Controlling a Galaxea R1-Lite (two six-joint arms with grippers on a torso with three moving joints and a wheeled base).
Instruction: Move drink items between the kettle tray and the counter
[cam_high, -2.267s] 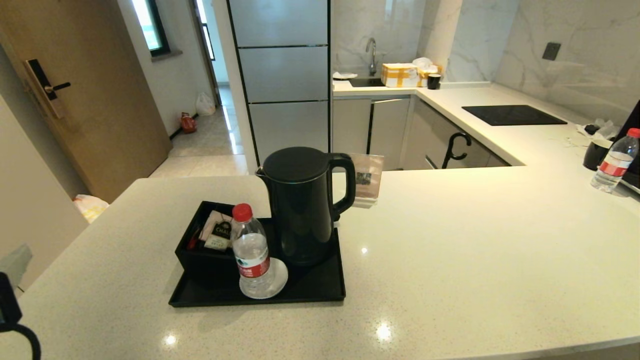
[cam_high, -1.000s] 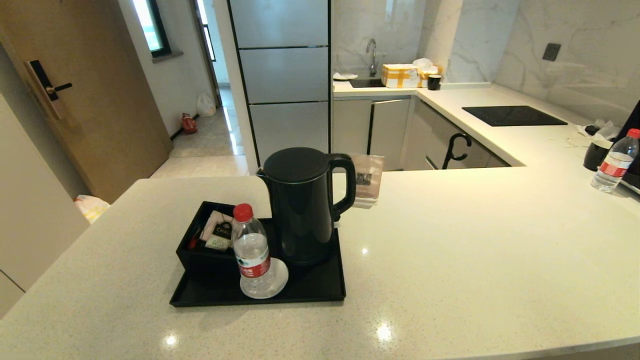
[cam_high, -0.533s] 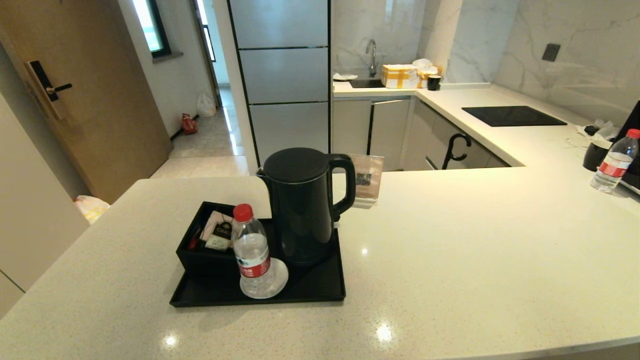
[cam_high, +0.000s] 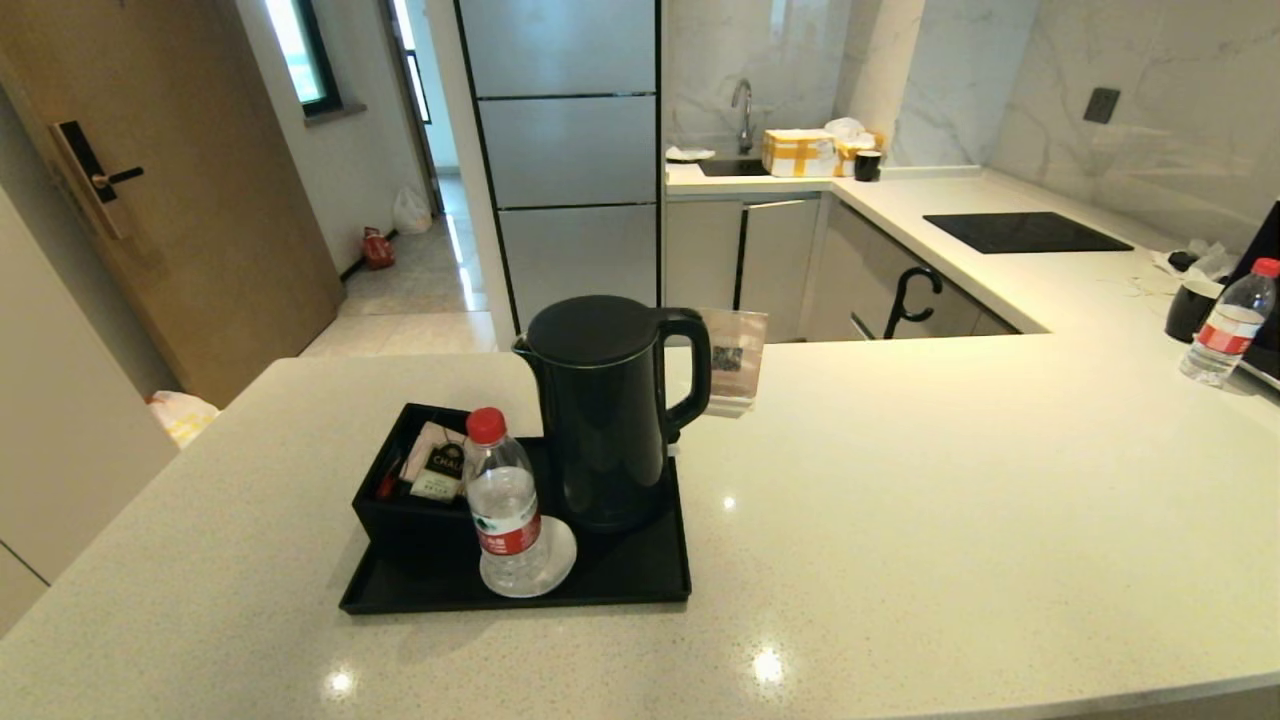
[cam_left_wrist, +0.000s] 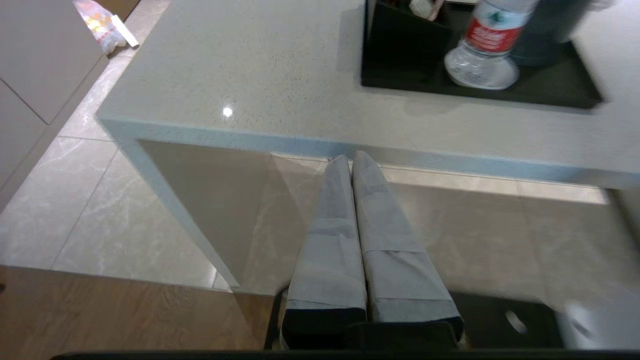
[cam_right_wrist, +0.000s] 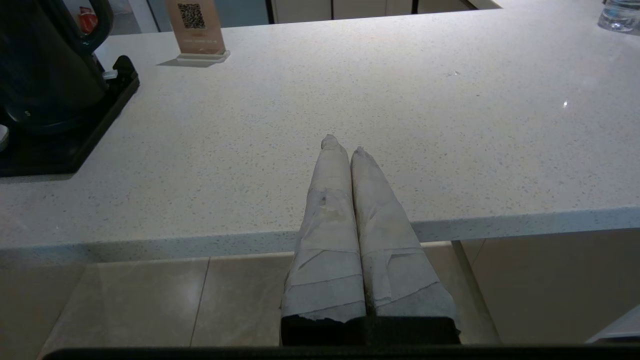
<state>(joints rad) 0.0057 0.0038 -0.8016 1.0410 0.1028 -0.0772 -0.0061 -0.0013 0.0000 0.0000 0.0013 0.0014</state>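
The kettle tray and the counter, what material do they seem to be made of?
The kettle tray looks like matte black plastic or lacquered wood; its dull, even surface leaves this open. The counter seems polished pale speckled stone: fine dark flecks and sharp light glints.

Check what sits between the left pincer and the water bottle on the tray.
Only bare counter and the tray's near rim separate the shut left pincer from the water bottle, shown in the left wrist view.

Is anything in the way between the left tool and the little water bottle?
Nothing visible. The shut left tool sits off the counter edge; only bare counter and the tray rim lie before the bottle.
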